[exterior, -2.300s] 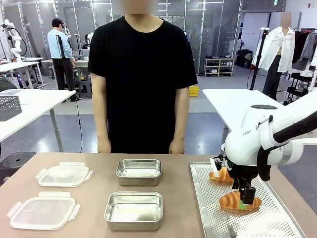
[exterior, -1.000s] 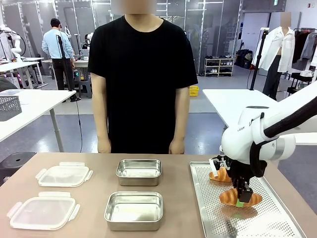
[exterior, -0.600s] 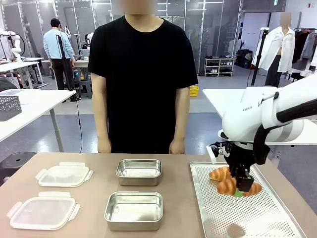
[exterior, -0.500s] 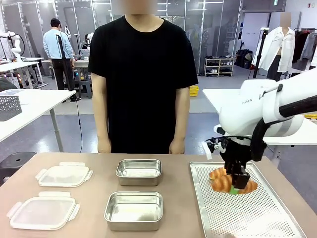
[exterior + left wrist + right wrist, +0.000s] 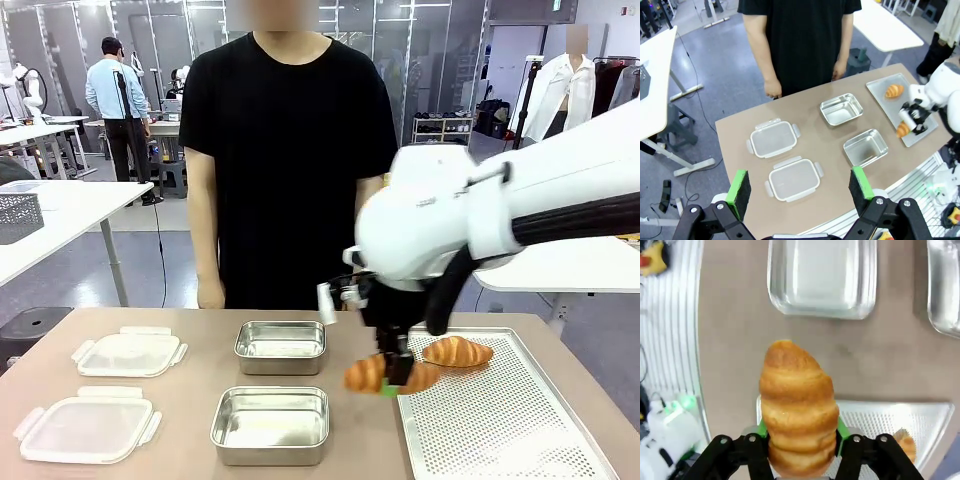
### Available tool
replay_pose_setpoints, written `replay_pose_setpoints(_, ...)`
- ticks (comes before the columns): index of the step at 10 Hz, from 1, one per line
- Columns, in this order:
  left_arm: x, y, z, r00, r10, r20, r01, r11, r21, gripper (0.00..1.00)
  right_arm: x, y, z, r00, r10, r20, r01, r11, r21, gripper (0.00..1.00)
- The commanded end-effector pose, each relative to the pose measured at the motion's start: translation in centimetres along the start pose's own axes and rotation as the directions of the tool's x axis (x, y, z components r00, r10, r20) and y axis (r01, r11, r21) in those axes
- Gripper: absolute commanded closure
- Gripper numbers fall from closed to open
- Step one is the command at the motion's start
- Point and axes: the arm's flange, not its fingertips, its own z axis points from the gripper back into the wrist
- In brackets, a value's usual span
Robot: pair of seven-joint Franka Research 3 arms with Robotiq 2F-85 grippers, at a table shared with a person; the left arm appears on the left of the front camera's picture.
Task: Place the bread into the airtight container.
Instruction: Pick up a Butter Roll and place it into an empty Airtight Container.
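My right gripper (image 5: 393, 380) is shut on a golden croissant, the bread (image 5: 365, 373), and holds it in the air just past the left edge of the perforated tray (image 5: 500, 425). In the right wrist view the bread (image 5: 797, 400) sits between the green pads (image 5: 761, 429), with a steel airtight container (image 5: 822, 277) on the table beyond it. Two open steel containers lie left of the bread, a near one (image 5: 270, 423) and a far one (image 5: 281, 346). My left gripper (image 5: 799, 185) hangs open high above the table with nothing in it.
A second croissant (image 5: 457, 350) lies at the tray's far end. Two clear plastic lids (image 5: 128, 353) (image 5: 85, 428) lie at the table's left. A person (image 5: 290, 150) stands at the far edge with hands down.
My right gripper has lifted the bread off the tray and carried it left, from over the tray's middle to past its left edge, toward the containers.
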Motion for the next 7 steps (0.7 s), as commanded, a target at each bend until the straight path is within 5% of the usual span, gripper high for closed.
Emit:
replay_pose_setpoints(1,0.1,0.0,0.0,1.000,-0.001,0.001,0.001,1.000,-0.001,0.00,3.9,-1.3,-0.8,1.000,-0.011,0.014,0.011,1.000,0.014,0.51)
replay_pose_setpoints(7,0.1,0.0,0.0,1.000,-0.001,0.001,0.001,1.000,-0.001,0.00,14.8,-2.1,-5.7,0.998,-0.048,0.028,0.048,0.998,0.029,0.51)
